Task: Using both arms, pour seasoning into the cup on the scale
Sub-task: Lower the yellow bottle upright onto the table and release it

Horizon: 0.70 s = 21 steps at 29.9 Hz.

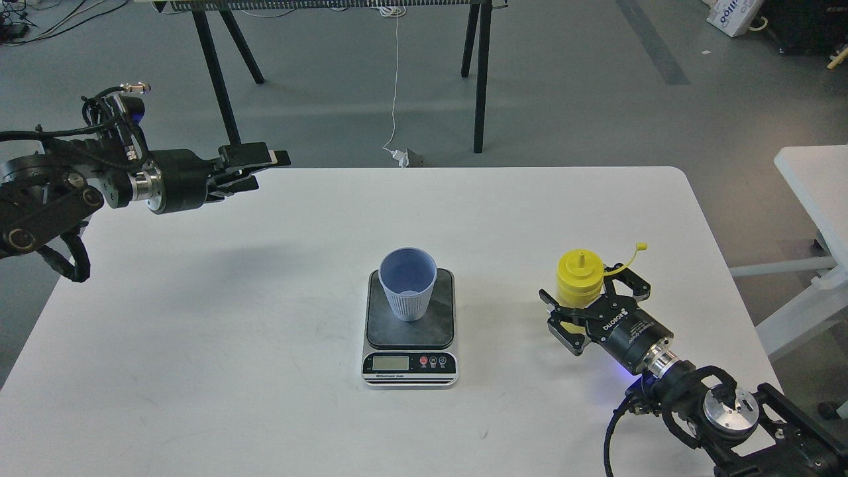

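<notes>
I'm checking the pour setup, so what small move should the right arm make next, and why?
Probably close the right gripper on the seasoning: its fingers sit either side of the bottle, which stands on the table, right of the cup on the scale.

Left arm enters from the left edge, held high, forearm roughly level and pointing right. Silver joint ring at the wrist, loose cables looped over the top, a small blue light near the cable cluster. Left gripper points right; there's nothing between its jaws, but from this angle it's unclear whether they're open or closed.

Right arm comes in from the bottom right corner, forearm angled up and to the left. Silver ring at the wrist, blue glow just under it. Right gripper has its jaws spread wide, 1 finger on either side of the seasoning, bracketing its lower body.
</notes>
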Tool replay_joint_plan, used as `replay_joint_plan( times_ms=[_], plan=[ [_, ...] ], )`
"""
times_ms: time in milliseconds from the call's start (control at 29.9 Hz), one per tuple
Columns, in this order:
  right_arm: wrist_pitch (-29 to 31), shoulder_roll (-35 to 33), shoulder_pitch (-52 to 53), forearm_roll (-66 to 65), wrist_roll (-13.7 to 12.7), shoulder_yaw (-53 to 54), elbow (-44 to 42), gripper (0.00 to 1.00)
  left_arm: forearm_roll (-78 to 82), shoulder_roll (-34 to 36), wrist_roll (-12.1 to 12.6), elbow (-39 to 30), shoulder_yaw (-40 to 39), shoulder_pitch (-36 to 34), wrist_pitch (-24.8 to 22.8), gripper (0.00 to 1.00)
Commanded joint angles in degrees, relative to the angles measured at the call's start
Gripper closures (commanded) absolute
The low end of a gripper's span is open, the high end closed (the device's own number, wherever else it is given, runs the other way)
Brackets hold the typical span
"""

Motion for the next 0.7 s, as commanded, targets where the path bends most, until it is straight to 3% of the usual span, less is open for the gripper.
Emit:
replay_joint_plan(
  times_ms=[0,669],
  plan=[
    [0.0,-0.9,-1.9,0.2,-0.2,0.4,2.2,0.01,0.1,0.4,0.0,0.0,0.1,-0.2,0.0,0.01],
    [0.0,-9.6,-14.0,0.5,-0.2,4.3,15.0,0.01,0.1,0.9,0.0,0.0,0.1,-0.3,0.0,0.01]
  ],
)
